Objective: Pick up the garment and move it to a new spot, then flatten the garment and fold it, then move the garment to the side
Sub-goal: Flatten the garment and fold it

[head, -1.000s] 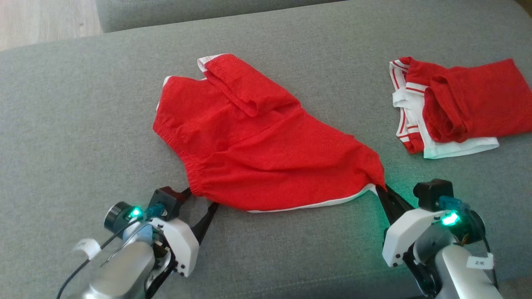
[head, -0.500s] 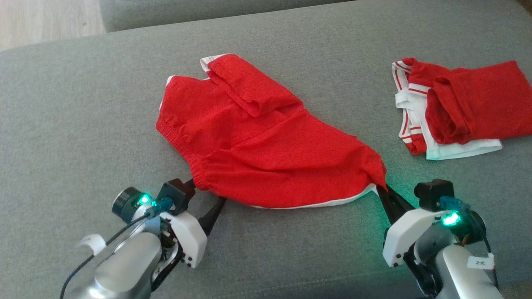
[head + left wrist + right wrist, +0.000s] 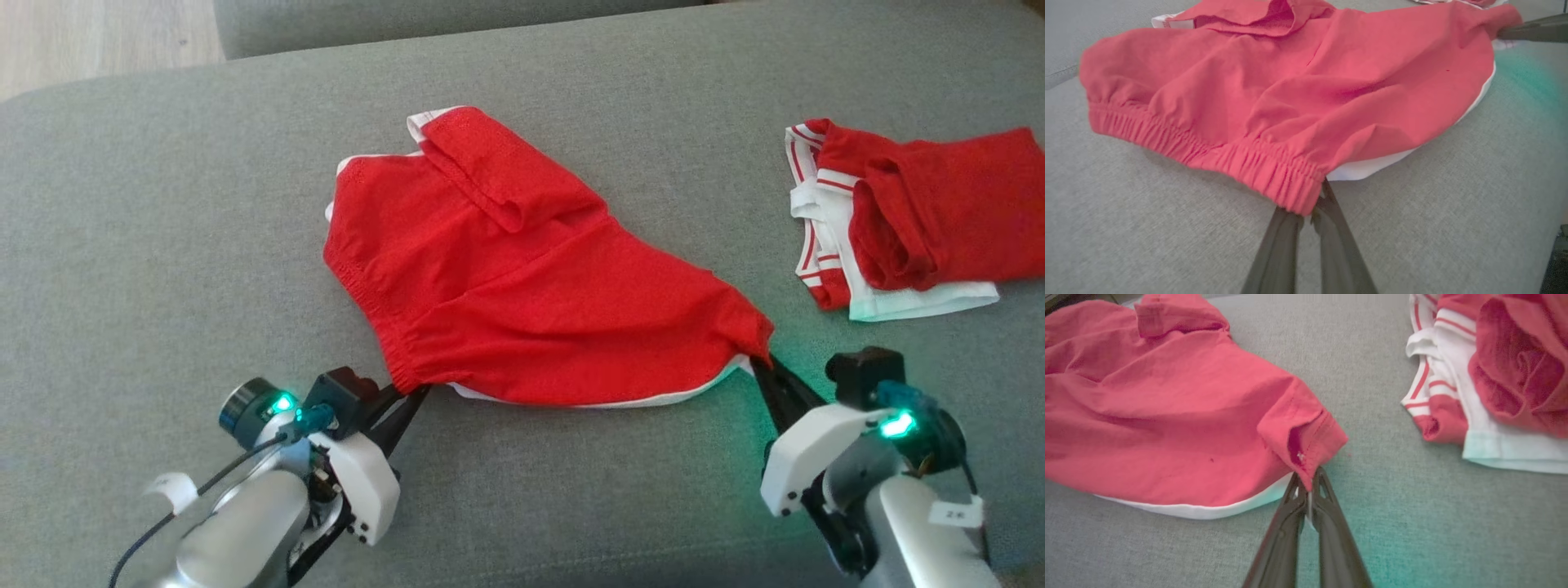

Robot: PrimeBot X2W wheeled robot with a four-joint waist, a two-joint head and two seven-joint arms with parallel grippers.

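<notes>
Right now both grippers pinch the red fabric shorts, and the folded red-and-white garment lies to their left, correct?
No: the head view shows the folded red-and-white garment lying to the right of the red fabric shorts. The left gripper and right gripper do pinch them.

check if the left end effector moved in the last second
Yes. Measured against the folded clothes, which shifted only with the camera, the left end effector edged forward toward the red shorts and shut on their waistband corner.

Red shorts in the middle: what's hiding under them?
A white layer peeks out from under the red shorts along the near edge, and they lie on the grey cushion. Anything else beneath is covered by the cloth.
</notes>
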